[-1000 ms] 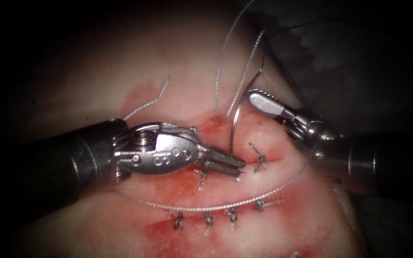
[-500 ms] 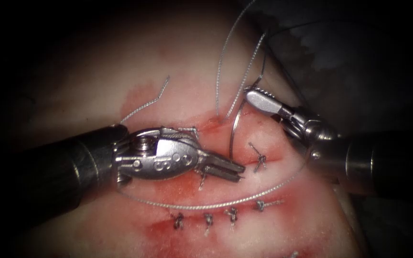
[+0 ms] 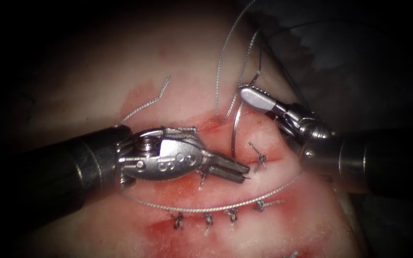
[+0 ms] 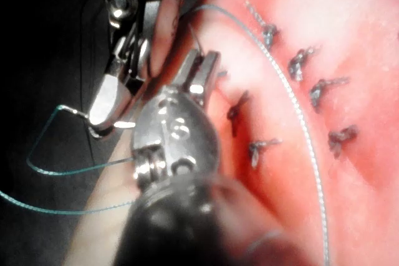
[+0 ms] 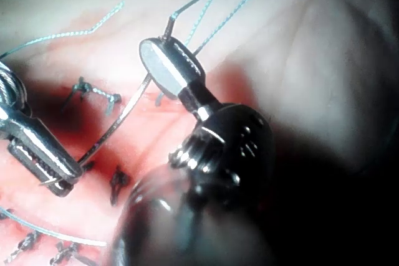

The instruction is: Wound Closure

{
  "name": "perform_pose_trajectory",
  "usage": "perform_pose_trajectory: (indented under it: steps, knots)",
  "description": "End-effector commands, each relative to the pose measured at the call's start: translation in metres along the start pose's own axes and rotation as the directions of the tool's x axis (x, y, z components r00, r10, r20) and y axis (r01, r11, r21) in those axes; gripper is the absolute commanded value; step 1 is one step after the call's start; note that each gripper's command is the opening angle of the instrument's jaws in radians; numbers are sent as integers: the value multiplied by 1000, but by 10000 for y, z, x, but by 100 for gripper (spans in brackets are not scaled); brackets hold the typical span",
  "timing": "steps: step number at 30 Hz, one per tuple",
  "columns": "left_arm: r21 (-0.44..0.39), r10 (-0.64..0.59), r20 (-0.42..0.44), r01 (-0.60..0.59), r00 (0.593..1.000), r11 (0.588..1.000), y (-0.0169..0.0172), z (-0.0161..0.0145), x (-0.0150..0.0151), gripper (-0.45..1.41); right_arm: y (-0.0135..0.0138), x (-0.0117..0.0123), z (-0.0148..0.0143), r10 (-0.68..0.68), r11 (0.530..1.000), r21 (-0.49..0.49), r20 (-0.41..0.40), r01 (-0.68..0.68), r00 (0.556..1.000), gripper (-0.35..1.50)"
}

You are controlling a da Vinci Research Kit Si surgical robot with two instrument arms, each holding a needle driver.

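Observation:
The curved needle (image 3: 234, 134) hangs just above the tissue (image 3: 182, 62), not in it. My right tool (image 3: 247, 93) is shut on the needle's tail end, where the thread (image 3: 249, 52) leaves it and runs upward. My left tool (image 3: 241, 171) is shut on the needle close to its point, and a short bit of the point pokes out past the jaws. In the right wrist view the needle (image 5: 118, 123) arcs from the right tool (image 5: 156, 54) to the left tool (image 5: 53, 166). In the left wrist view the left tool (image 4: 204, 66) lies beside the right tool (image 4: 103, 113).
A long strand of thread (image 3: 216, 209) lies across the tissue below the left tool. Several tied stitches (image 3: 207, 220) sit in a row under it, and two more (image 3: 261, 161) lie near the left jaws. Red fluid (image 3: 168, 188) wets the tissue. A cut thread end (image 3: 144, 106) lies upper left.
The right tool has shifted a little left and up and rolled, turning the needle so its arc looks narrower. The left tool has moved slightly right and down, still at the needle's point.

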Motion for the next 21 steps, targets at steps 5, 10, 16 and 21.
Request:
perform_pose_trajectory:
  steps: [5, 10, 16, 21]
  knots:
    - [-12, -32, -3, 32, 999, 999, 19, -3, 1, 36, -4, -5, 11, -64, 997, -44, 8, 65, 998, -35]
    - [-114, -254, 110, 266, 961, 957, 48, -26, -11, 14, -4, -27, 12, -325, 942, -63, 59, 329, 944, -35]
    - [-293, -580, 355, 677, 733, 676, 110, -99, -13, -10, 0, -49, 21, -576, 795, -119, 157, 594, 802, -35]
    - [-376, -703, 277, 747, 656, 548, 105, -129, 38, -45, -13, -45, 35, -649, 742, -175, 51, 647, 759, -35]
